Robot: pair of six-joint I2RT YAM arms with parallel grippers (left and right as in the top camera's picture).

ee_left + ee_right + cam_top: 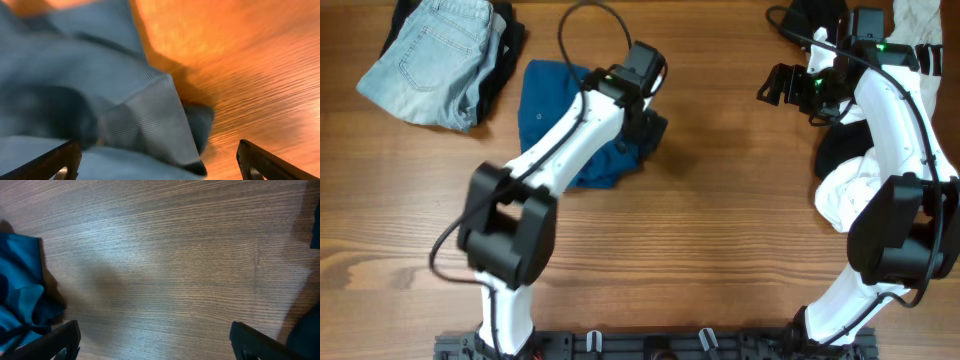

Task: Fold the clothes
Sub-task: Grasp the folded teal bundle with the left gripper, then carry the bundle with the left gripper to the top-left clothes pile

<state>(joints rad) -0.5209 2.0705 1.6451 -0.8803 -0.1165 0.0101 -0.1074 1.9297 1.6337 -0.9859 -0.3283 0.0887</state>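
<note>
Blue shirt: lies crumpled in a loose heap at the left-centre of the table, neither spread nor folded. Its layers overlap, and in the left wrist view one paler lapped-over corner points toward bare wood.
Left gripper: jaws wide and holding nothing, low over the shirt's edge nearest the table's middle, with a finger on either side of that corner. The placement reads as a set-up to pinch the edge and draw the cloth flat.
Right gripper: jaws wide and empty over bare wood, well apart from the shirt, which only shows at the left of its wrist view. It is probably parked clear to give the left arm room.
White garment: bunched at the table's right side, partly under the right arm and touching a black garment. Both seem set aside for later.
Jeans: pale denim piled at the far left, with dark cloth beneath.
Stage: early, by my judgement, since the shirt needs flattening first.
Risk: the thin fabric may lift in several layers if the pinch catches more than one fold.
</note>
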